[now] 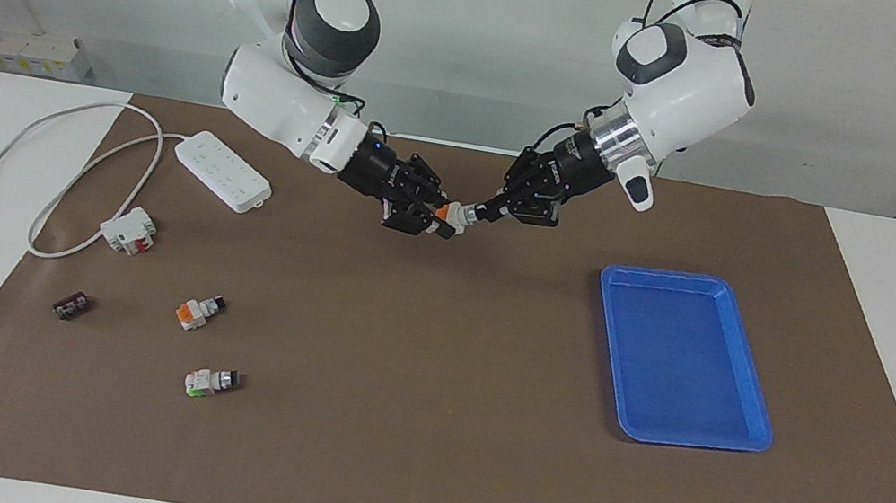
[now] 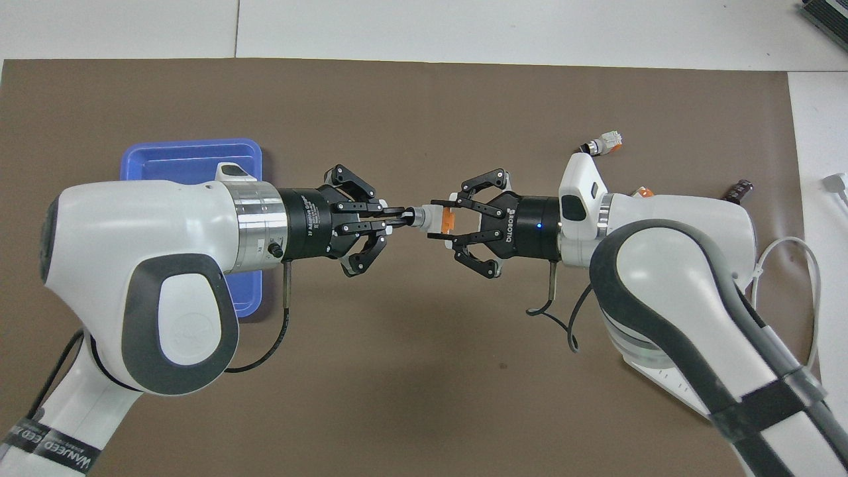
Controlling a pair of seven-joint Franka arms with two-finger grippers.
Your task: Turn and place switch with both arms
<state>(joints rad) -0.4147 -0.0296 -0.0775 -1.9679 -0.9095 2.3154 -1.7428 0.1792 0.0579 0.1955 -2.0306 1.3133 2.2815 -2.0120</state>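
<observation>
Above the tabletop's middle, I am holding the switch level between both arms: my right jaws pinching its orange body, my left jaws pinching its knob, long axis running gripper to gripper.

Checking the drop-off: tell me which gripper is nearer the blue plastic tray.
Left. The left gripper is up over the mat beside the blue plastic tray; the right gripper is toward the right arm's end.
</observation>
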